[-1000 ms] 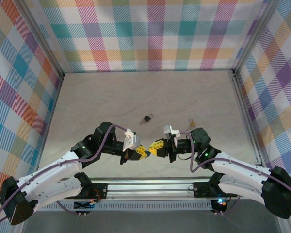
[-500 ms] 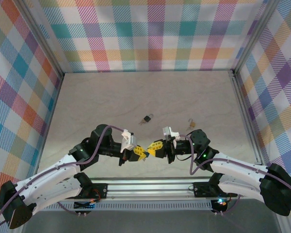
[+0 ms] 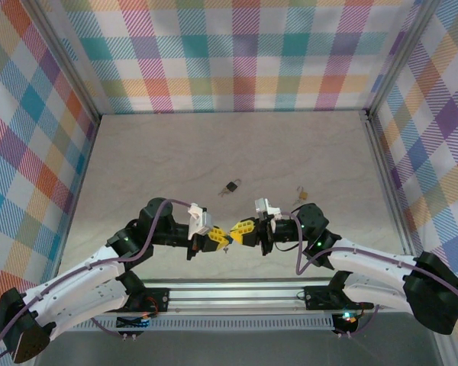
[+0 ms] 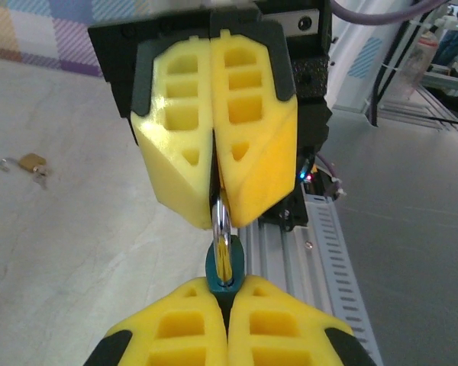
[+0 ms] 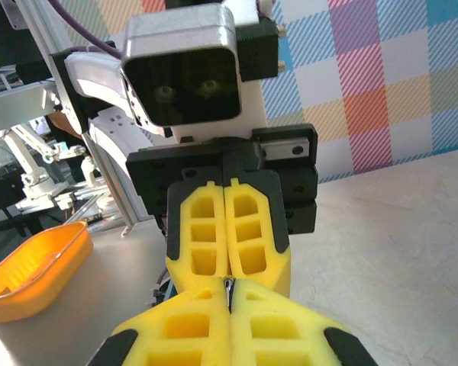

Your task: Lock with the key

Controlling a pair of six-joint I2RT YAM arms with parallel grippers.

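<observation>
From above, the left gripper and right gripper meet tip to tip towards the table's 6 o'clock edge. A black lock lies free at their 12 o'clock, and a brass padlock at 2 o'clock. The left wrist view adds the detail: the left gripper is clenched on a padlock by its teal body, and the right gripper pinches the silver shackle at 12 o'clock. In the right wrist view, the shackle is a thin sliver between closed fingers.
</observation>
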